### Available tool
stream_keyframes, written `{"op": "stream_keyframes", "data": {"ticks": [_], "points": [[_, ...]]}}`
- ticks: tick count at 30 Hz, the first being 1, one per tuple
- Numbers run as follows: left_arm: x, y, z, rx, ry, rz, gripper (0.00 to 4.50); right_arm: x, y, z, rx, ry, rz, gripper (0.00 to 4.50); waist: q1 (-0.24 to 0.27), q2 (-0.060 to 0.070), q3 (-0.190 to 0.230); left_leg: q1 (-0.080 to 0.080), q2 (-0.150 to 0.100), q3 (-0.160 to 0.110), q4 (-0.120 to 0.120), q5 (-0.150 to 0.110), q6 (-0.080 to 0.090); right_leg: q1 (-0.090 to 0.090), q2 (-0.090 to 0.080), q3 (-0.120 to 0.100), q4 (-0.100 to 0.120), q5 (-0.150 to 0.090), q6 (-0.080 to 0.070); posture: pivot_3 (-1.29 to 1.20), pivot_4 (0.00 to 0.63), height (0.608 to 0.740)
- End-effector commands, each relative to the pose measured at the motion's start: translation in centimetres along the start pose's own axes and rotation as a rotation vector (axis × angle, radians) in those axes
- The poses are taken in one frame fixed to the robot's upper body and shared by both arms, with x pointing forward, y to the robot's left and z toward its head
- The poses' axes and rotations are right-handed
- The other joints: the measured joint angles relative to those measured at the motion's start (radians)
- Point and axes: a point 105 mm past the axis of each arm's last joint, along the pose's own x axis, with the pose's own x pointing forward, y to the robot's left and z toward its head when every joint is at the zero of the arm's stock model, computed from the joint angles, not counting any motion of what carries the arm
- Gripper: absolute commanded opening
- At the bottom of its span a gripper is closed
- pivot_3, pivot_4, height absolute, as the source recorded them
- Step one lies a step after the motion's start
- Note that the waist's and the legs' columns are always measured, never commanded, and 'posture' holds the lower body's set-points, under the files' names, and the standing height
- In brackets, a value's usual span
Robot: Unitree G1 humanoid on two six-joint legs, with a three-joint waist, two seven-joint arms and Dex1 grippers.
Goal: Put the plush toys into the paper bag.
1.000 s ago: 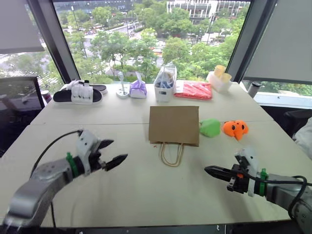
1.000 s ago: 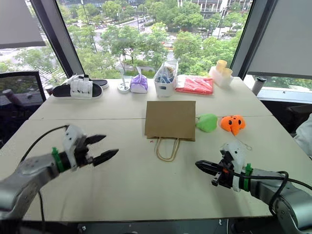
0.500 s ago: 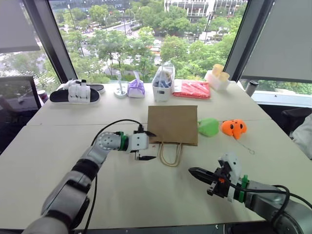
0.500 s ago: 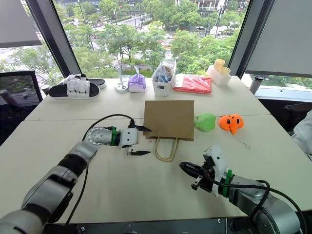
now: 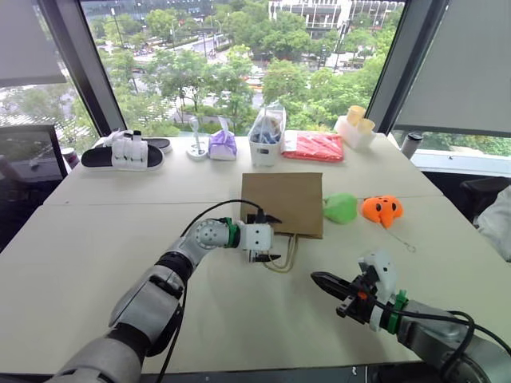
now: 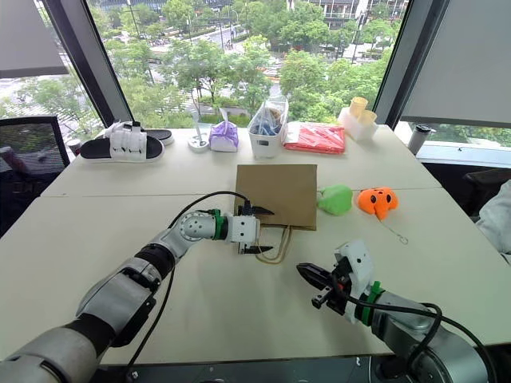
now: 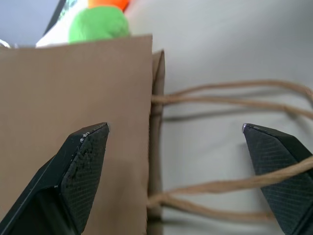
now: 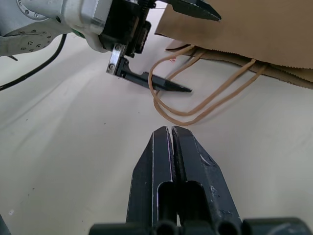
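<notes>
From the head cameras I see the paper bag [image 5: 283, 203] lying flat on the table [image 5: 96, 223], its long axis running away from me, the closed bottom toward the window and the mouth with the cord handles [image 5: 281, 254] pointing back at me. My left gripper [image 5: 271, 238] sits at the bag's near left corner, aimed rightward along the mouth edge, fingers spread with one above the brown paper and one in among the handle loops, holding nothing. A second ago that arm hung far out to the left over bare table, so it has swung in to the bag. Beyond the bag's right edge from this gripper lie the green plush toy [image 5: 342, 208] and, just right of it, the orange plush toy [image 5: 382, 210], both untouched. My right gripper [image 5: 318, 279] hovers nearer me, right of the handles, pinched shut and empty, having barely shifted. In the left wrist view the black fingers [image 7: 80, 161] straddle the bag's mouth edge, one over paper, one in among the cords, with the green toy peeking beyond the far edge. In the right wrist view my closed fingers [image 8: 161, 161] point at the handle loops and the left gripper beyond them.
</notes>
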Motion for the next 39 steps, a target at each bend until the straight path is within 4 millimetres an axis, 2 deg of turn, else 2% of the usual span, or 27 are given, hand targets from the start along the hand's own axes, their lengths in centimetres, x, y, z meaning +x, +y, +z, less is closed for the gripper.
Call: {"op": "stream_keyframes", "data": {"ticks": [1, 2, 6, 7, 9, 12, 18, 26, 30, 33, 37, 39], "points": [[-0.1, 0.6, 0.5, 0.028, -0.021, 0.009, 2.71, -0.1, 0.8, 1.1, -0.044, -0.048, 0.011, 0.0, 0.0, 0.0, 0.0, 0.0, 0.0, 0.0, 0.0, 0.0, 0.0, 0.0, 0.0, 0.0, 0.0, 0.0, 0.0, 0.0, 0.15, 0.74], [0.0, 0.8, 0.7, 0.029, -0.027, 0.011, 2.31, -0.1, 0.9, 1.1, -0.043, -0.048, 0.01, 0.0, 0.001, 0.0, 0.0, 0.0, 0.0, 0.0, 0.0, 0.0, 0.0, 0.0, 0.0, 0.0, 0.0, 0.0, 0.0, 0.0, 0.15, 0.74], [-0.2, 1.5, 1.2, 0.03, -0.048, 0.019, 0.16, 0.1, 1.2, 0.9, -0.045, -0.039, 0.021, 0.0, 0.002, 0.0, 0.0, 0.0, 0.0, 0.0, 0.001, 0.0, 0.0, 0.0, 0.0, 0.0, 0.001, 0.0, 0.0, 0.0, 0.15, 0.74], [-0.2, 1.7, 1.3, 0.026, -0.052, 0.026, 0.02, 0.2, 1.3, 0.9, -0.045, -0.037, 0.025, 0.0, 0.003, 0.0, 0.0, 0.0, 0.0, 0.0, 0.001, 0.0, 0.0, 0.0, 0.0, 0.0, 0.002, 0.0, 0.0, 0.0, 0.15, 0.74], [-0.4, 2.9, 1.7, -0.007, -0.073, 0.082, 0.02, 0.8, 1.6, 0.9, -0.055, -0.045, 0.03, 0.0, 0.002, 0.0, 0.0, 0.0, 0.0, 0.0, 0.001, 0.0, 0.0, 0.0, 0.0, 0.0, 0.005, 0.0, 0.0, 0.0, 0.15, 0.74], [-0.7, 5.0, 2.6, -0.201, -0.158, 0.139, 0.02, 2.6, 1.6, 1.3, -0.103, -0.085, 0.0, 0.0, -0.001, -0.001, 0.0, 0.0, 0.0, 0.0, 0.002, 0.0, 0.0, -0.001, 0.0, 0.0, 0.007, 0.0, 0.0, 0.0, 0.15, 0.74], [-1.3, 7.4, 5.1, -0.477, -0.31, 0.127, 0.02, 6.2, -0.5, 2.7, -0.187, -0.187, -0.156, 0.0, -0.028, -0.001, 0.0, 0.001, -0.001, -0.001, 0.003, 0.0, 0.0, -0.002, 0.001, -0.001, 0.01, 0.0, 0.0, 0.0, 0.15, 0.74], [-3.2, 8.6, 8.3, -0.678, -0.331, 0.097, 0.02, 8.2, -3.4, 3.8, -0.282, -0.238, -0.287, 0.0, -0.05, -0.001, 0.0, 0.0, 0.001, -0.002, 0.0, 0.001, -0.001, -0.004, 0.001, 0.0, 0.012, 0.0, 0.0, 0.0, 0.15, 0.74], [-4.6, 8.0, 9.7, -0.747, -0.296, 0.069, 0.02, 8.8, -4.8, 4.7, -0.308, -0.27, -0.32, 0.0, -0.053, 0.0, 0.0, 0.001, 0.001, -0.002, 0.0, 0.001, -0.001, -0.004, 0.001, 0.0, 0.012, 0.0, 0.0, 0.0, 0.15, 0.74], [-5.1, 7.5, 10.1, -0.83, -0.277, 0.089, 0.02, 10.1, -4.9, 4.5, -0.319, -0.256, -0.279, 0.0, -0.052, 0.0, 0.0, 0.001, 0.002, -0.002, 0.0, 0.004, -0.007, -0.004, 0.001, 0.001, 0.012, 0.0, 0.0, 0.0, 0.15, 0.74], [-5.5, 7.1, 11.4, -1.019, -0.332, 0.077, 0.02, 12.4, -5.0, 4.2, -0.324, -0.25, -0.244, 0.0, -0.05, 0.0, 0.0, 0.001, 0.001, -0.002, -0.001, 0.005, -0.008, -0.004, 0.001, 0.001, 0.012, 0.0, 0.0, 0.0, 0.15, 0.74], [-5.6, 7.0, 11.5, -1.11, -0.323, 0.093, 0.02, 13.3, -5.0, 4.2, -0.323, -0.253, -0.229, 0.0, -0.051, 0.0, 0.0, 0.001, 0.001, -0.002, -0.001, 0.006, -0.01, -0.005, 0.001, 0.002, 0.012, 0.0, 0.0, 0.0, 0.15, 0.74]]}}
